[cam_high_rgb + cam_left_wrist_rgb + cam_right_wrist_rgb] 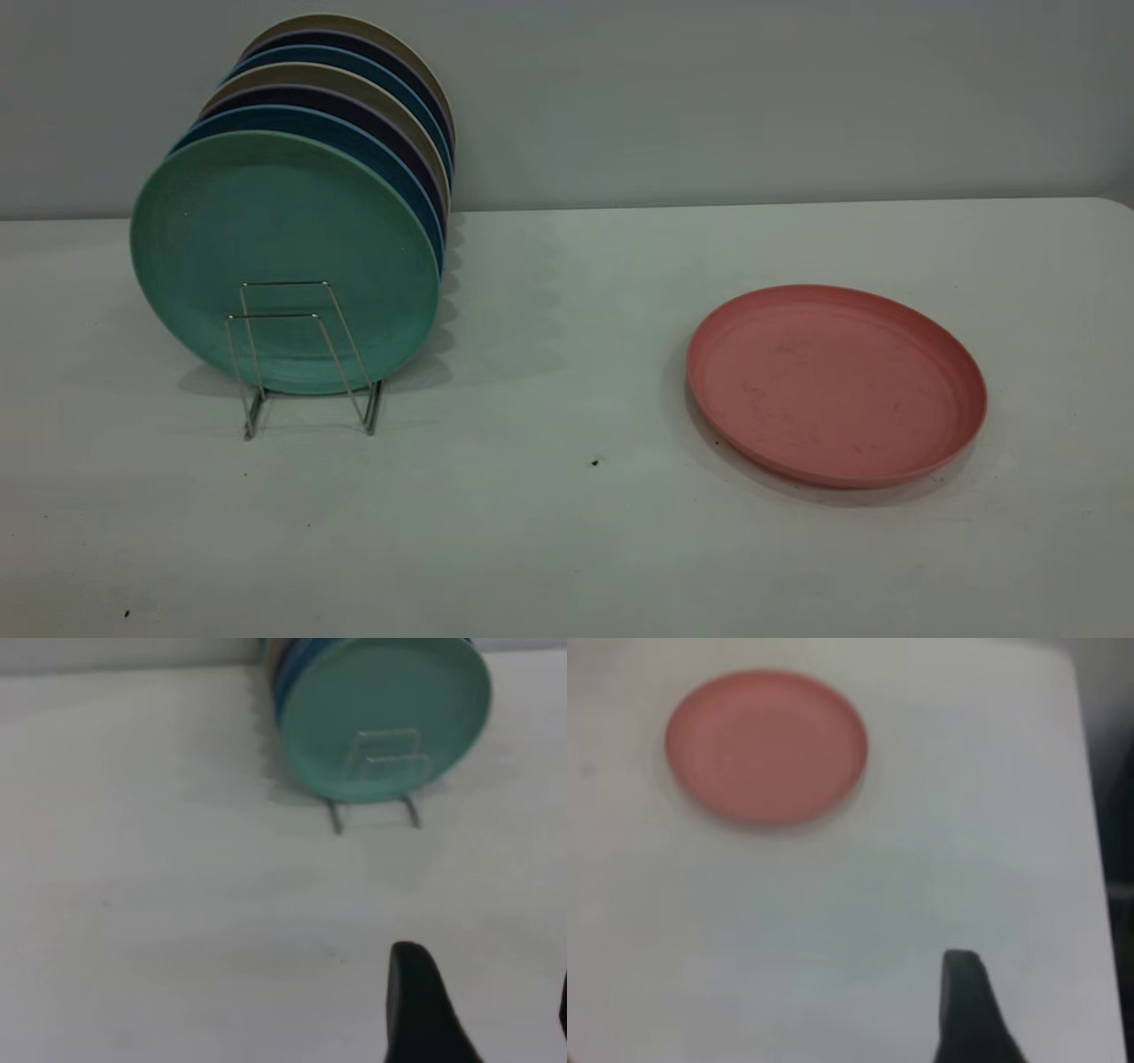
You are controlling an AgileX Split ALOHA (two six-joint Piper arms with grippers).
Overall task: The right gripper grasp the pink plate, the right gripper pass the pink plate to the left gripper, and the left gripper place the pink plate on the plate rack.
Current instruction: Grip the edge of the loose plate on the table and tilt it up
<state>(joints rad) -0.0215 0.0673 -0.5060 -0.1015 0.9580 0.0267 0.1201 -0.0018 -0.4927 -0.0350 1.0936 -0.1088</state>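
Observation:
The pink plate (837,385) lies flat on the white table at the right, with nothing touching it. It also shows in the right wrist view as the pink plate (766,746), well ahead of my right gripper (1050,979). That gripper is open: one black finger (967,1014) shows, with bare table beside it. The plate rack (301,354) stands at the left, and its two front wire loops hold no plate between them. My left gripper (485,979) is open and hovers over the table some way short of the plate rack (381,762). Neither gripper appears in the exterior view.
Several plates stand upright in the rack, a teal-green plate (283,230) foremost, with blue, dark and beige ones behind. The table's edge (1090,815) runs well to the right of the pink plate in the right wrist view. A wall stands behind the table.

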